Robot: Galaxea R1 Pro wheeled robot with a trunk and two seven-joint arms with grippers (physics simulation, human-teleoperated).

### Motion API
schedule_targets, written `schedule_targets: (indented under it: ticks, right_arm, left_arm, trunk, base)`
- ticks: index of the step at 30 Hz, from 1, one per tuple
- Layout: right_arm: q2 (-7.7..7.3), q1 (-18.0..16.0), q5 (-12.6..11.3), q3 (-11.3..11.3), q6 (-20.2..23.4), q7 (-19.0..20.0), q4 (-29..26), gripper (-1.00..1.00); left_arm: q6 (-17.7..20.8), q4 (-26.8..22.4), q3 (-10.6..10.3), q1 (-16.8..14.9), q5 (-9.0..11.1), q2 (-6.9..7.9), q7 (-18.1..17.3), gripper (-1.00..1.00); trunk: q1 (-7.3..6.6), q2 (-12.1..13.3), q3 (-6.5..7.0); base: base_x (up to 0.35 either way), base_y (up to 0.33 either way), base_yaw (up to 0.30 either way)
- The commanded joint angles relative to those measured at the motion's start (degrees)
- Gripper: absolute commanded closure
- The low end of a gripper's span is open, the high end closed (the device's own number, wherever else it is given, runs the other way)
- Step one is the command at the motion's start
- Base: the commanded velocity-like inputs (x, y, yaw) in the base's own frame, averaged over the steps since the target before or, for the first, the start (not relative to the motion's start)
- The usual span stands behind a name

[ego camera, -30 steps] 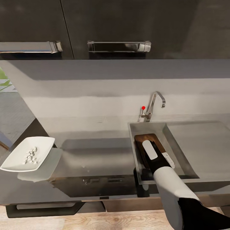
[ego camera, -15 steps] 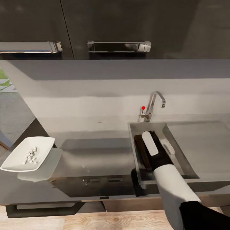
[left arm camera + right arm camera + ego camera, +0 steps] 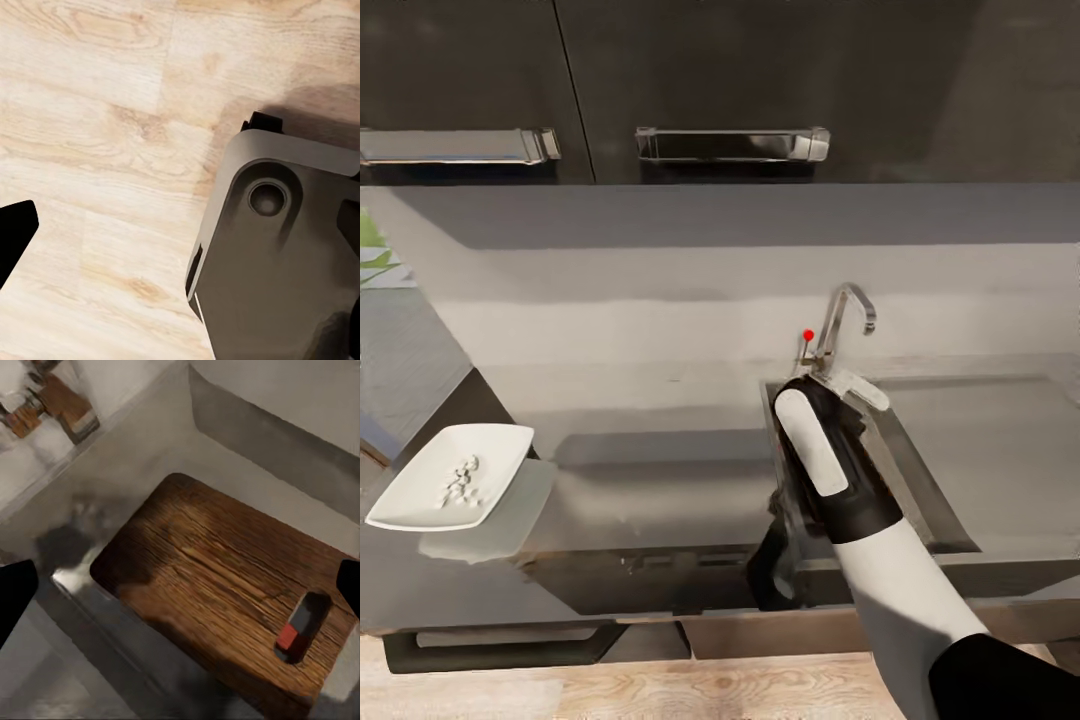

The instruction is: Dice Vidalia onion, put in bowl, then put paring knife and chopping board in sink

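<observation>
Near done, by the look of it: chopping board (image 3: 225,592) lies flat in sink (image 3: 247,427), centre of right wrist frame, red bit showing through its slot, maybe the paring knife. Diced onion (image 3: 457,484) in bowl (image 3: 405,500), left on tabletop (image 3: 660,470). Right claw (image 3: 180,585) open, empty, above board. Left claw (image 3: 180,247) open over floor (image 3: 97,120).

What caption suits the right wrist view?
Chopping board lying in the sink, open right gripper above it.

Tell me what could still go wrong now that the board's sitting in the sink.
1. The right claw hangs open straight above the chopping board in the sink; a drop could knock it.
2. The arm sits close to the tap and might clip it while withdrawing.
3. A red piece shows through the board's slot handle, perhaps the paring knife trapped underneath.
</observation>
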Motion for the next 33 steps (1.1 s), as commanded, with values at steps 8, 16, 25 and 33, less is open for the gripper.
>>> schedule_targets:
  ticks: [8, 16, 25, 33]
  right_arm:
    - [0.0, -0.1, -0.3, 8.6, 3.6, 6.3, 0.0, -1.0]
    - [0.0, 0.0, -0.1, 8.9, 3.7, 7.7, 0.4, -1.0]
    - [0.0, 0.1, 0.2, 9.0, 3.4, 9.4, 0.5, -1.0]
    - [0.0, 0.3, 0.3, 9.0, 3.3, 9.5, 0.5, -1.0]
  left_arm:
    - [-0.4, 0.3, 0.2, -0.1, 0.2, -0.16, 0.0, -1.0]
    - [-0.4, 0.3, 0.2, 0.0, 0.2, -0.16, 0.0, -1.0]
    - [-0.4, 0.3, 0.2, 0.0, 0.2, -0.16, 0.0, -1.0]
    - [-0.4, 0.3, 0.2, 0.0, 0.2, -0.16, 0.0, -1.0]
  trunk:
    - [0.01, -0.1, -0.11]
    - [0.01, -0.1, -0.11]
    - [0.01, -0.1, 0.0]
    - [0.01, -0.1, 0.69]
  base:
    - [-0.304, 0.0, 0.0]
    - [-0.325, 0.0, 0.0]
    - [-0.317, 0.094, 0.0]
    - [-0.287, 0.185, 0.0]
